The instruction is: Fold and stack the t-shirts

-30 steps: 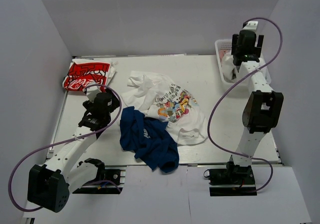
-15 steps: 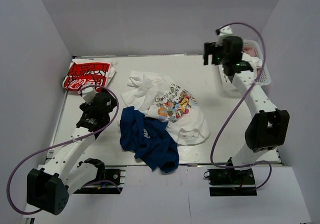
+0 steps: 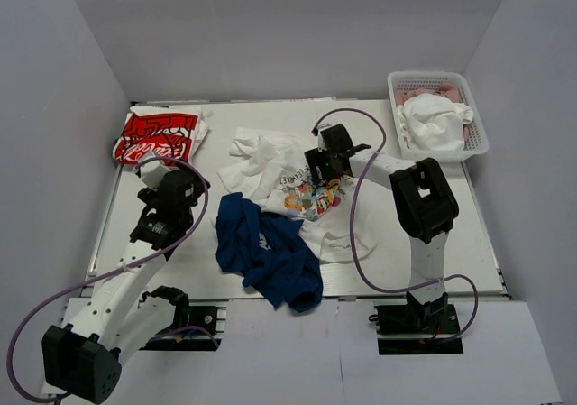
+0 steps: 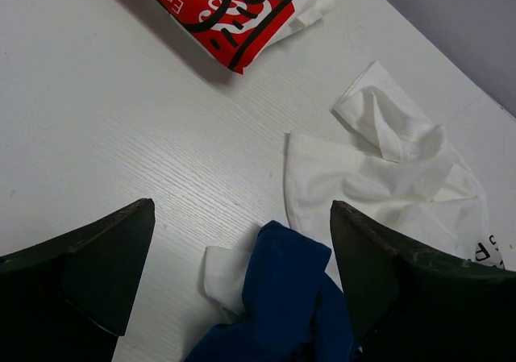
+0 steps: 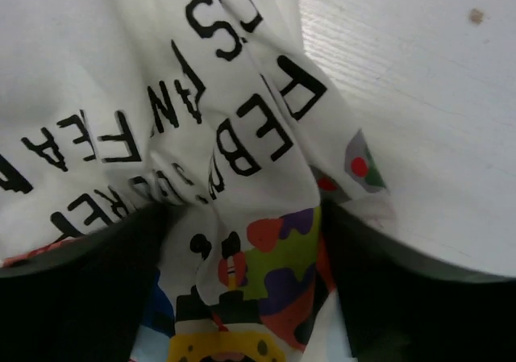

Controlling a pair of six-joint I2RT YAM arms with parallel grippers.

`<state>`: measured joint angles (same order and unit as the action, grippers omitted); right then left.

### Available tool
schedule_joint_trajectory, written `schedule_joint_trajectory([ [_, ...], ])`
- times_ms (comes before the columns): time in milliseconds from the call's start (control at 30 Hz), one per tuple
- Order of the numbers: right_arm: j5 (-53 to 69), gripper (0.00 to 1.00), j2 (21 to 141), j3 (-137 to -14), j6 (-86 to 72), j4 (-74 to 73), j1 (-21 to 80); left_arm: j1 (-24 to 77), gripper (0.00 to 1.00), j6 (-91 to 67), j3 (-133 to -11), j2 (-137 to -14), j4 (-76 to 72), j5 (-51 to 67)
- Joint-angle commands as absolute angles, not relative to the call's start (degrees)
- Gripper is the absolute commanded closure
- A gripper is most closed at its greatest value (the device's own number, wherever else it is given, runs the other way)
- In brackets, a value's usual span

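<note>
White worktop [image 3: 261,116] bore a crumpled white cotton t-shirt with colourful print [image 3: 315,197] at frame centre, directly under the closing right pincer [image 5: 242,225]; the left pincer [image 4: 242,217], released, was farther.

red tee [image 4: 242,11] — "Enjo", white tee [image 5: 121,72] — lettering unclear

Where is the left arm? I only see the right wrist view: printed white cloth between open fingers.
Observer: The left gripper hovers open above bare table, near the navy shirt.
Operator: Anything folded?
Observer: The red shirt lies folded at the far left corner.
Operator: Anything in the basket?
Observer: The basket, at the far right corner, holds white cloth.
</note>
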<state>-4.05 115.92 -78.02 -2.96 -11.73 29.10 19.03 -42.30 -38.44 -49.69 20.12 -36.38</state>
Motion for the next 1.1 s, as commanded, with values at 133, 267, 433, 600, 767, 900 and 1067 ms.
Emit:
schedule_joint_trajectory([
  [133,-12.74,0.88,116.38,-78.23,-7.12,-10.46,29.97,18.9,0.01,-42.1,-37.79,-49.74,20.39,-36.3],
  [267,-17.65,1.0,110.07,-82.61,-7.03,-9.66,29.97,18.9,0.01,-41.4,-38.94,-51.85,20.39,-35.16],
  [433,-25.46,1.0,103.29,-93.92,-7.65,-10.46,27.52,18.9,0.01,-40.69,-41.04,-53.96,22.06,-35.16],
  [600,-33.22,1.0,100.55,-104.39,-10.1,-10.37,22.07,18.9,0.01,-38.68,-41.57,-55.11,21.02,-31.22],
  [767,-31.91,1.0,102.47,-117.13,-6.79,-10.99,14.16,18.9,0.01,-34.8,-39.55,-56.24,16.62,-25.41],
  [900,-33.13,1.0,103.45,-122.95,-2.39,-9.06,10.2,18.9,0.01,-32.26,-39.02,-58.62,15.29,-21.02],
  [1067,-39.45,1.0,104.24,-126.74,5.69,-1.59,5.37,19.42,0.01,-31.03,-39.55,-63.19,15.29,-18.28],
])
